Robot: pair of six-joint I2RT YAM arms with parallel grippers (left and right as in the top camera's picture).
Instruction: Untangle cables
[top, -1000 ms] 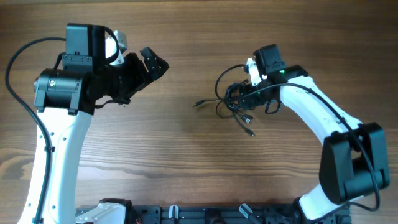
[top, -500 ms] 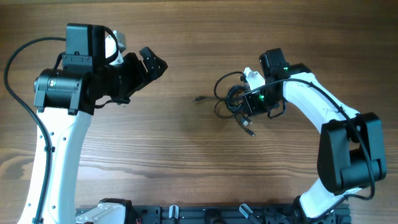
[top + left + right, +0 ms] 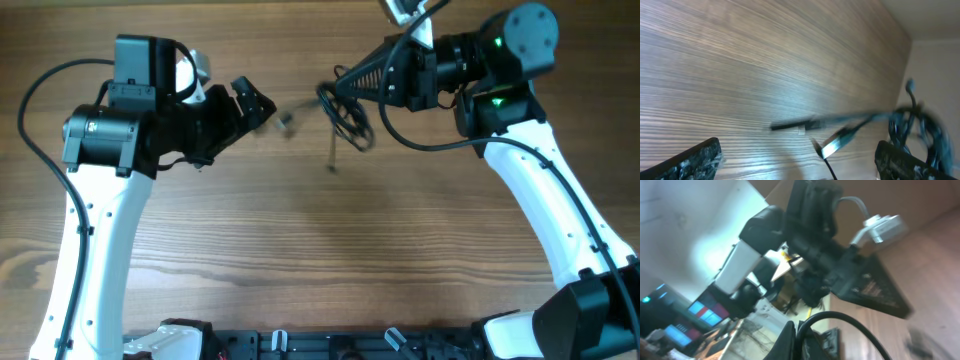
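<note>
Step in hand: hoisting the bundle to expose free strands.

Right jaws: clenched on the cables (image 3: 348,118), gripping the top of the bunch. The tangled loops hang just below the tips, judged off the table (image 3: 300,250) from the blur.

A loose plug end (image 3: 286,122) dangles out from the bunch toward the left jaws.

Left jaws: released, spread wide, empty, near the bunch but not touching. In the left wrist view the silvery plug (image 3: 832,145) lies between the two tips, slightly beyond them.

Judgement: knot not yet loosened. The next move calls for the left jaws to advance onto the dangling strand, close near the plug, and draw away from the right jaws.
</note>
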